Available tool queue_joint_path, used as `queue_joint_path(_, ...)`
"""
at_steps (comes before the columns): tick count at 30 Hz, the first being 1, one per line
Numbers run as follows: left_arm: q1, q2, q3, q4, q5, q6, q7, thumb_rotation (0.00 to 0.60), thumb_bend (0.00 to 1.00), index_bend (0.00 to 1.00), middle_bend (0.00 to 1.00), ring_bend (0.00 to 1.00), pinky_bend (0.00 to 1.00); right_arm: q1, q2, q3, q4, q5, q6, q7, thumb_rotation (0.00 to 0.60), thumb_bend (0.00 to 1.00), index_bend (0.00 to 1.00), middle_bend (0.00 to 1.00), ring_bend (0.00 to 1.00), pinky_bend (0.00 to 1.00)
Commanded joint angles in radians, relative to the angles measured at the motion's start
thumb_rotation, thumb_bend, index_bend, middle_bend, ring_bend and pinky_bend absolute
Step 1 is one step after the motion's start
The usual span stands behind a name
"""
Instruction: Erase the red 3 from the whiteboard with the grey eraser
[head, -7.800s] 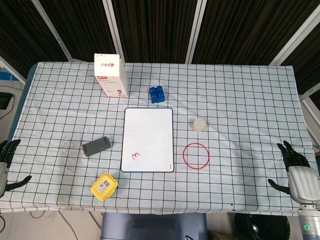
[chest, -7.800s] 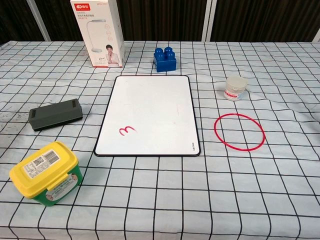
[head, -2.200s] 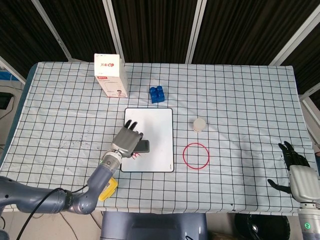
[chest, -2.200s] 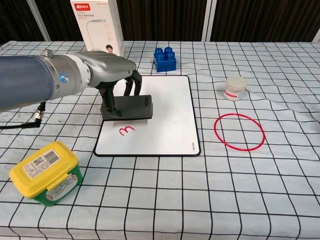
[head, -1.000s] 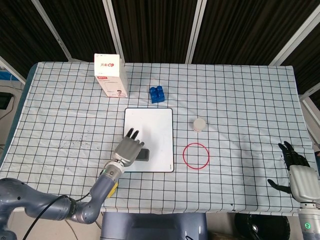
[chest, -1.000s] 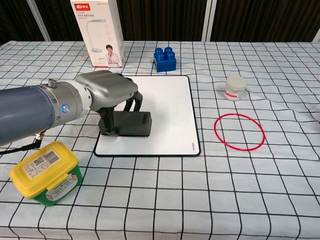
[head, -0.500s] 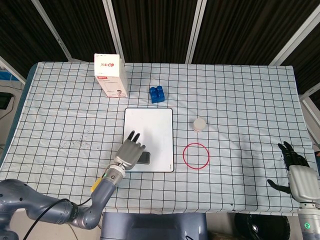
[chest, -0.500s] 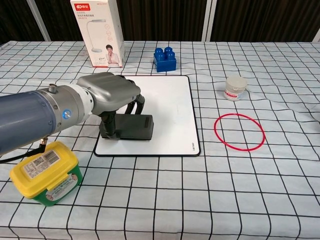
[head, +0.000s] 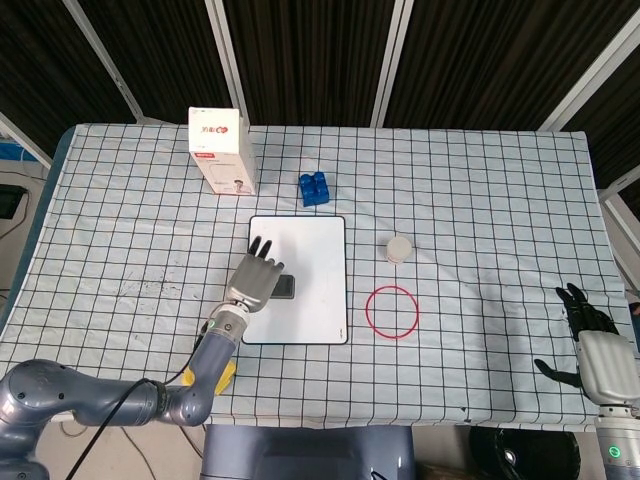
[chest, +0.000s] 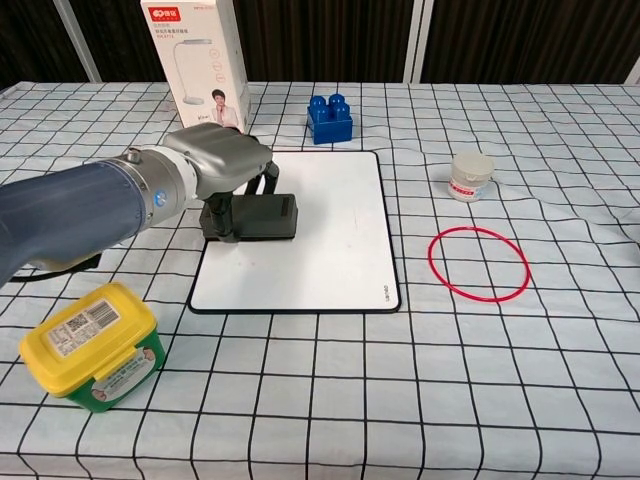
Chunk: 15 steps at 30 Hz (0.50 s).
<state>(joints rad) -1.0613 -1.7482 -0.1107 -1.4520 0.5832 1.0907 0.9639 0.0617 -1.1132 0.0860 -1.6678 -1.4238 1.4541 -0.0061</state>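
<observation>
Left hand (chest: 222, 160) grips the grey eraser (chest: 254, 217), fingers and thumb wrapped down over its far and near sides; eraser lies flat on the whiteboard (chest: 320, 255), at the board's left edge, roughly mid-length. In the head view the same hand (head: 257, 279) covers most of the eraser (head: 284, 287); only its right end shows. Whiteboard (head: 310, 300) surface near the eraser reads plain white in both views; no red mark visible on the exposed part.

Right hand (head: 590, 340) sits at the near right corner of the table, well apart from everything, fingers spread, holding nothing.

Other items on the checked tablecloth (chest: 400, 400): yellow-lidded tub (chest: 90, 345) near left, just left of the board's near corner; red ring (chest: 478, 263) lying flat to the right of the board; small white jar (chest: 471, 176) beyond the ring; blue brick (chest: 330, 118) just past the board's far edge; white lamp box (chest: 197, 65) upright at far left.
</observation>
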Motion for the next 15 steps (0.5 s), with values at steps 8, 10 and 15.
queue_joint_path(8,0.019,0.028,0.002,-0.063,0.036,-0.038,-0.046,0.6,0.24,0.39,0.47,0.05,0.06,0.0,-0.001,0.0,0.0,-0.001,0.001,-0.004,0.6,0.06,0.0,0.05,0.18,0.2)
queue_joint_path(10,0.022,0.038,0.011,-0.093,0.029,-0.03,-0.033,0.6,0.24,0.39,0.47,0.05,0.06,0.001,-0.001,0.0,0.0,-0.001,0.001,-0.003,0.6,0.06,0.0,0.05,0.18,0.2)
queue_joint_path(15,0.037,0.066,0.039,-0.166,0.018,-0.012,-0.013,0.6,0.24,0.39,0.47,0.05,0.06,0.001,0.0,0.001,0.0,-0.002,0.002,-0.002,0.6,0.06,0.0,0.05,0.18,0.2)
